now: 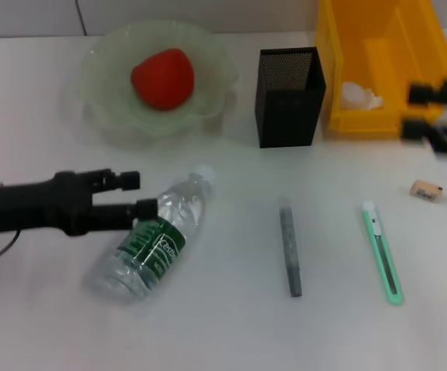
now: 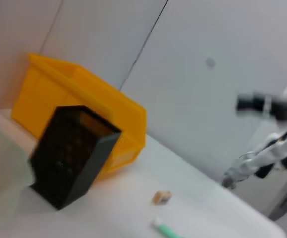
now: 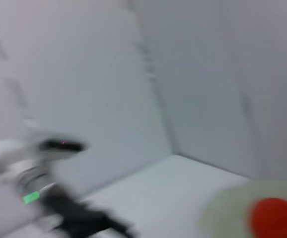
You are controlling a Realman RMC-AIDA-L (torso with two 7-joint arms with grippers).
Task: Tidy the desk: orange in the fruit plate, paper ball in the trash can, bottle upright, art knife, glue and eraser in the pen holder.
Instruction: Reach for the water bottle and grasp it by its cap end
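A clear water bottle (image 1: 155,238) with a green label lies on its side on the white desk. My left gripper (image 1: 142,193) is open, its fingertips in the air above the bottle. An orange (image 1: 162,77) sits in the green fruit plate (image 1: 104,73). A white paper ball (image 1: 360,96) lies in the yellow trash bin (image 1: 382,46). My right gripper (image 1: 409,112) is open and empty beside the bin's front right corner. A grey glue stick (image 1: 290,251), a green art knife (image 1: 383,251) and a tan eraser (image 1: 427,190) lie on the desk. The black mesh pen holder (image 1: 288,97) stands upright.
The left wrist view shows the pen holder (image 2: 71,153), the yellow bin (image 2: 84,104), the eraser (image 2: 162,197) and the knife's tip (image 2: 166,229). The right wrist view shows the orange (image 3: 275,218) and the left arm (image 3: 79,220) far off. A wall stands behind the desk.
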